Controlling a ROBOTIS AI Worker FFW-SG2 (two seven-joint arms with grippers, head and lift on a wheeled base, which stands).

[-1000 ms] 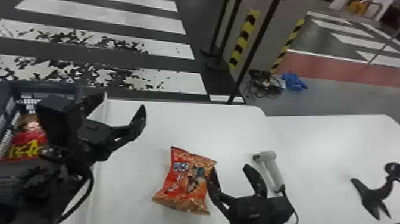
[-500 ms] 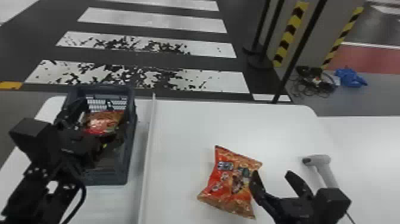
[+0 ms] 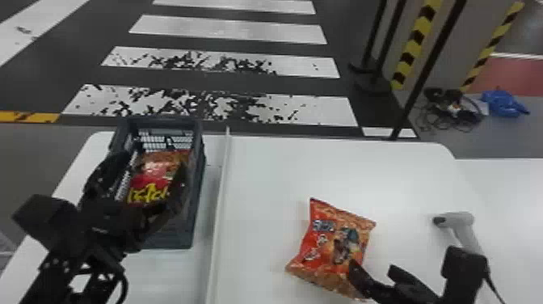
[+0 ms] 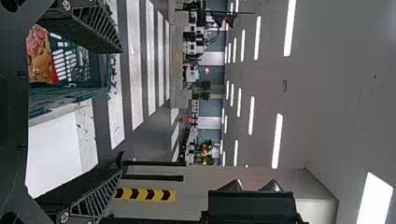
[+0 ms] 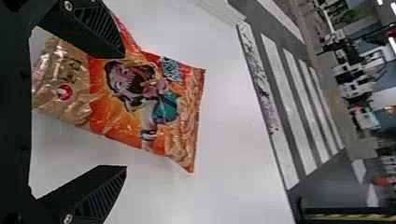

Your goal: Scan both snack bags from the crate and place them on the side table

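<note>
In the head view my left gripper (image 3: 149, 178) is over the dark crate (image 3: 198, 194), open, with the red snack bag (image 3: 151, 178) lying in the crate beyond and below it. The left wrist view shows that gripper (image 4: 119, 107) with its fingers wide apart and the bag (image 4: 41, 56) off to one side in the crate. An orange snack bag (image 3: 337, 246) lies flat on the white table (image 3: 262, 174). My right gripper (image 3: 371, 264) stands open at its near right edge, one finger overlapping it in view. In the right wrist view the gripper (image 5: 125, 112) holds nothing, the bag (image 5: 130, 98) before it.
A grey handheld scanner (image 3: 464, 228) with a cable lies right of the orange bag. A raised white strip (image 3: 220, 202) runs between the crate and that bag. Black posts (image 3: 428, 68) stand behind the table.
The head view has swung to the left, bringing the whole crate into sight. The left gripper now appears over the crate; earlier it was to the crate's right. The orange bag stays on the table.
</note>
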